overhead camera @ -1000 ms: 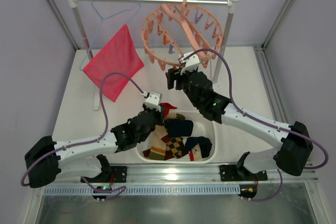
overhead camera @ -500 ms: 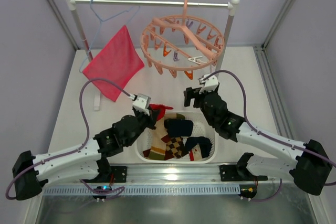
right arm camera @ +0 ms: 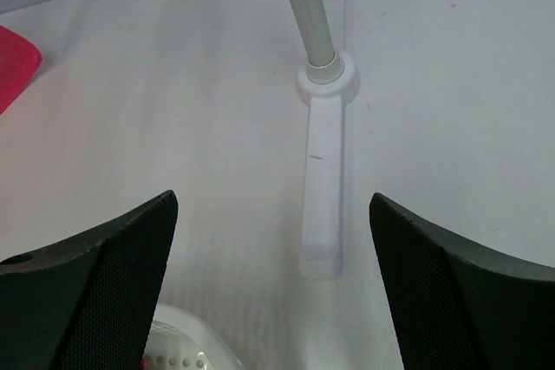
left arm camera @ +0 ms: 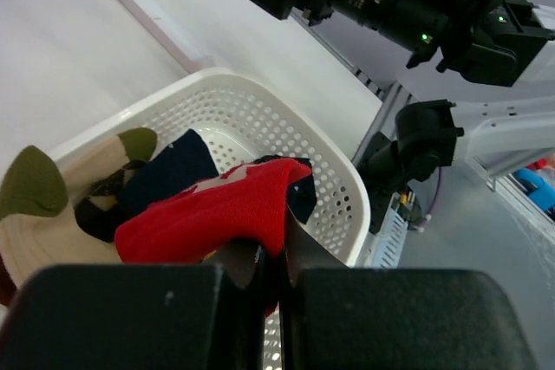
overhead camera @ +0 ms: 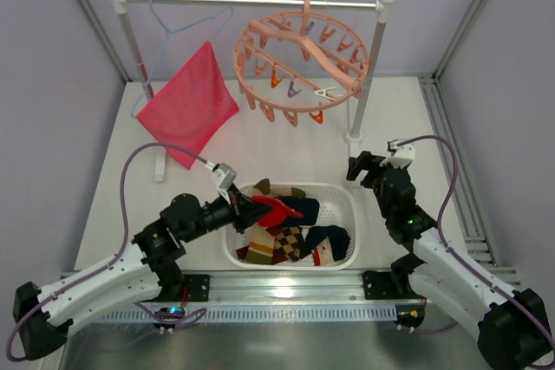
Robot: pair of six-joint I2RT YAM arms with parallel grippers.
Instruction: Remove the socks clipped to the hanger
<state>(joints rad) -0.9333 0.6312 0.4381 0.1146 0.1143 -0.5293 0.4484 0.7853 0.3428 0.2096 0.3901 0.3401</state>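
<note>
red sock [left arm camera: 217,214] — soft, light, floppy; pinch a fold | left gripper [left arm camera: 270,257] squeezed shut on it, over basket [left arm camera: 251,119] | right gripper [right arm camera: 273,283] wide open, holding nothing | hanger [overhead camera: 305,46] looks bare — socks [overhead camera: 290,244] lie in basket

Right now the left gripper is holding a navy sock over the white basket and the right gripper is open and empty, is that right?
Not quite: the left gripper holds a red sock, not a navy one. The left wrist view shows it pinched between the shut fingers over the white basket. The right gripper is open and empty, as you said.
</note>
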